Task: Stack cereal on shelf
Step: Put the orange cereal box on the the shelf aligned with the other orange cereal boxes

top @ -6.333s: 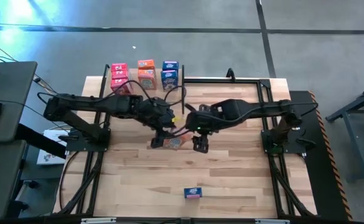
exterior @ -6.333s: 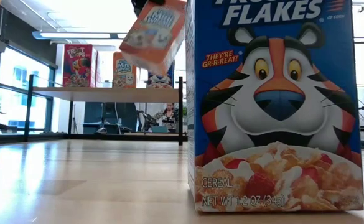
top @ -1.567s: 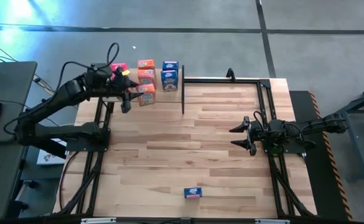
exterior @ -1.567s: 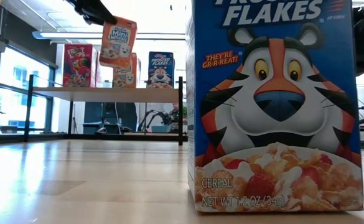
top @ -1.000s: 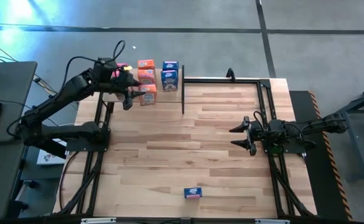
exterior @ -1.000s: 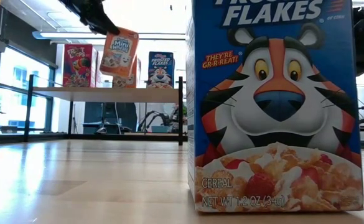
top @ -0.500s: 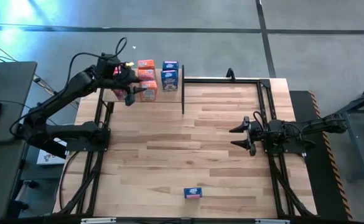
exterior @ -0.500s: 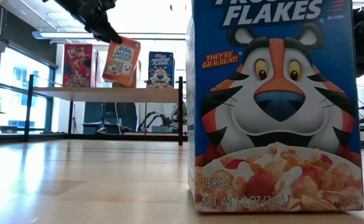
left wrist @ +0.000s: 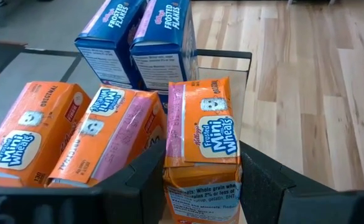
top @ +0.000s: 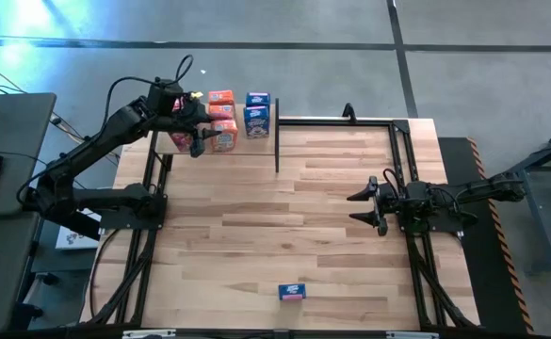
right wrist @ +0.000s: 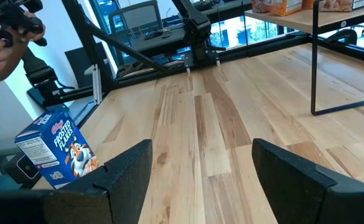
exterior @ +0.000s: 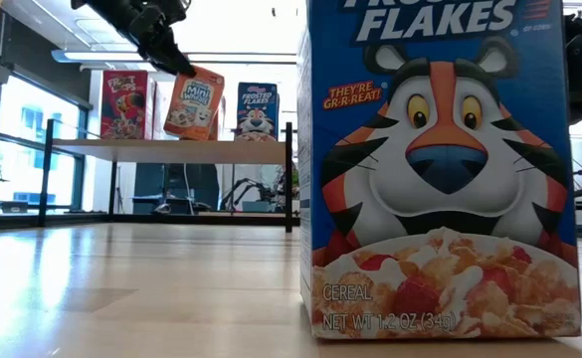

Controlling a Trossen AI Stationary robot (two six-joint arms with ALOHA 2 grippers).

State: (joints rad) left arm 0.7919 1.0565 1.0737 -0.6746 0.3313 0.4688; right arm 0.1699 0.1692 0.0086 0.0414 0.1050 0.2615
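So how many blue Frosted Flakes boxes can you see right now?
3. Two blue boxes stand side by side on the shelf; one stands alone on the table's near edge. None appears hidden.

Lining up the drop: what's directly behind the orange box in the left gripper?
Behind the held orange box: two blue boxes. Beside it lie two orange boxes. The shelf surface beneath is covered.

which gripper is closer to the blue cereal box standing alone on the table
Right. The right gripper hovers open above the table's right side, a short way from the lone blue box. The left gripper is far off at the shelf, holding an orange box.
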